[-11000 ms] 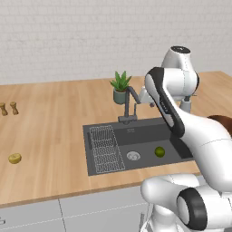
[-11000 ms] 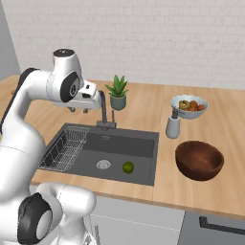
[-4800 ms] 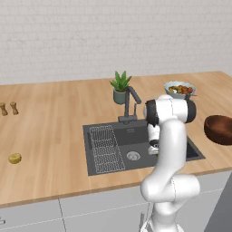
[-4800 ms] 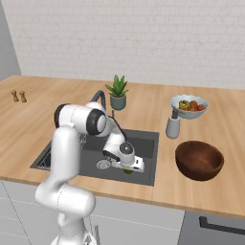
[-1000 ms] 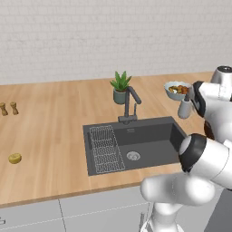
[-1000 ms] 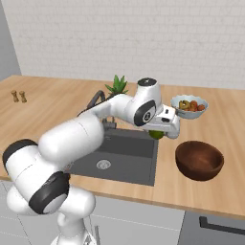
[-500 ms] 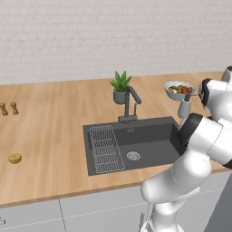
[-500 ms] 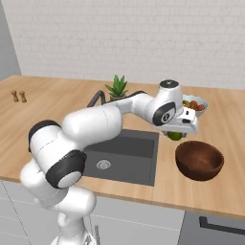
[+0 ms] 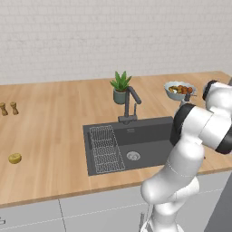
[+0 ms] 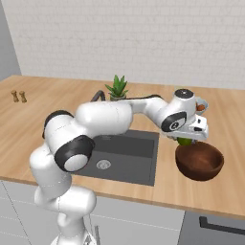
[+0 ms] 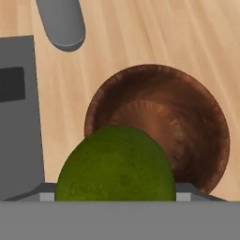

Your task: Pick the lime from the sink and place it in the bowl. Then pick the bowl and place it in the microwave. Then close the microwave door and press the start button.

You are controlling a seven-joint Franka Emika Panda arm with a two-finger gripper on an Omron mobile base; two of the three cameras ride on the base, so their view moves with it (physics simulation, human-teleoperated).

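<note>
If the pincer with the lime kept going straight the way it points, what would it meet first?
Most likely the bowl: in the hand view the lime held by the pincer hangs over its near rim. Depth is unclear, so it could touch the rim rather than the inside.

Bright, even rendered light, soft faint shadows (no glare), all views sharp.

left base view high behind the arm, facing forward-down, sink (image 9: 136, 140) at frame centre, right base view likewise from the other side, sharing sink (image 10: 125, 155) and counter, hand view close, looking down into the bowl (image 11: 187, 117)
</note>
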